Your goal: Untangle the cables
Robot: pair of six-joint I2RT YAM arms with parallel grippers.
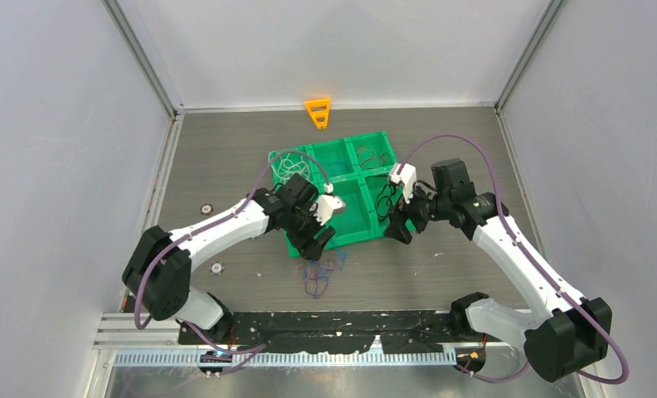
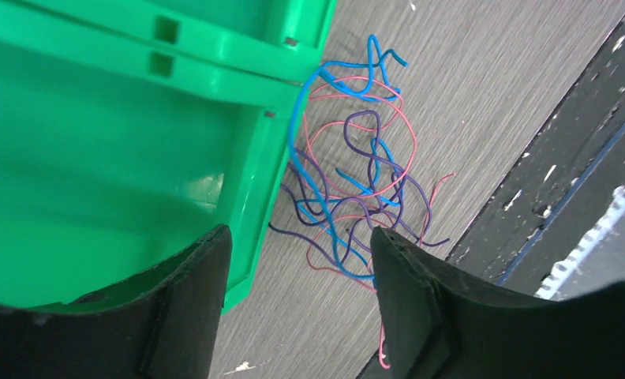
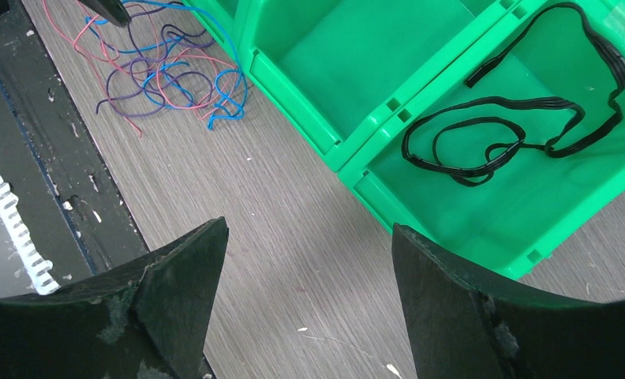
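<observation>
A tangle of thin blue, purple and pink-red cables lies on the table just off the near edge of the green tray. The same tangle shows in the top view, and again as a tangle in the right wrist view. My left gripper stands open over the tray's corner. Its right finger is at the tangle's edge, with a pink strand running beside it. My right gripper hangs open above bare table by the tray's right side. A black cable lies coiled in a tray compartment.
The tray has several compartments; white wires lie in the back left one and brownish wires in the back right. An orange plastic piece stands at the back. Two silver discs lie left. A black strip edges the near side.
</observation>
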